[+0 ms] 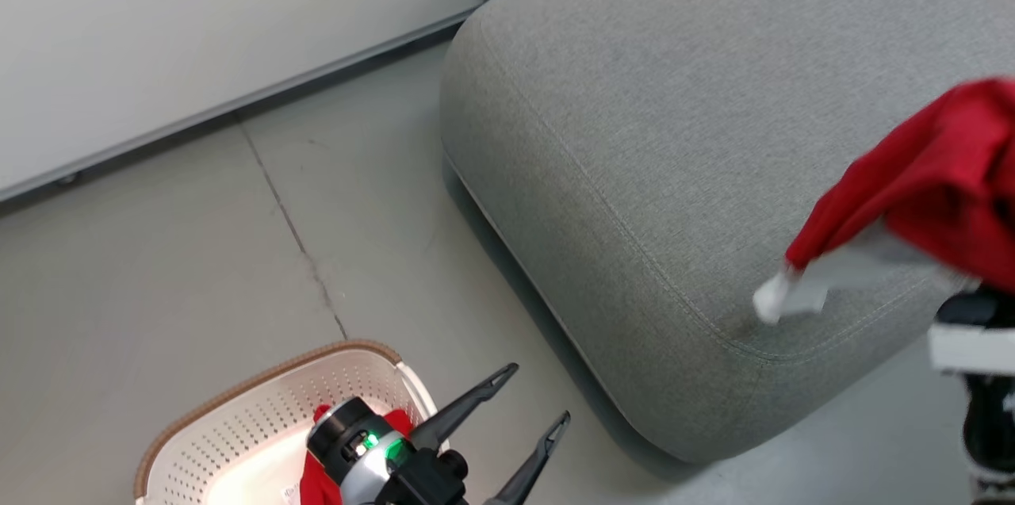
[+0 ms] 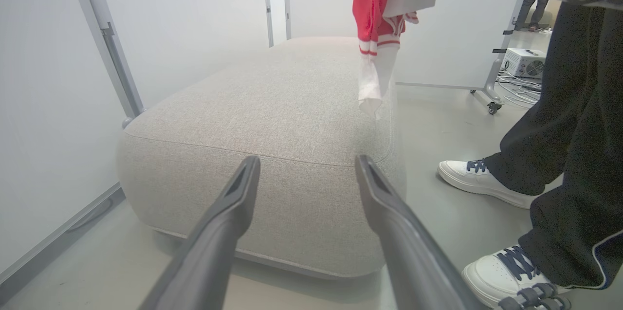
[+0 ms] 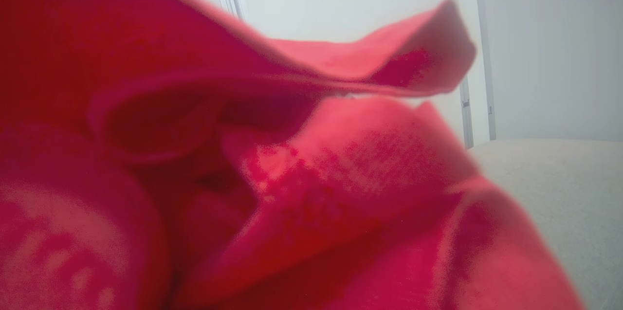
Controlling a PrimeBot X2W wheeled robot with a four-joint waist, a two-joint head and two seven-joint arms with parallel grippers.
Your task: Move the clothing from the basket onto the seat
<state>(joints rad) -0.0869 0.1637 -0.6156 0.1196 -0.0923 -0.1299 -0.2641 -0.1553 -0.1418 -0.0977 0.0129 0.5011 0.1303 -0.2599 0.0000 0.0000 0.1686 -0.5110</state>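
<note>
Clothing (image 1: 936, 172) blurred, edge-cropped, hiding right hand clamped on it, left hand (image 1: 538, 392) spread, empty.

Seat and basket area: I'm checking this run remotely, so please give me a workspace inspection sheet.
Surface: grey seat; grey floor with a crack.
Job's things: one red garment hangs over the seat's edge; more red cloth in the basket.
Clutter: nothing seen.
Grippers: left gripper open, empty; right gripper shut on the hanging garment, hidden by it.
Cables: loose cables on the floor by a white box.
Surroundings: white wall panels; a person's white shoes beside the seat.
</note>
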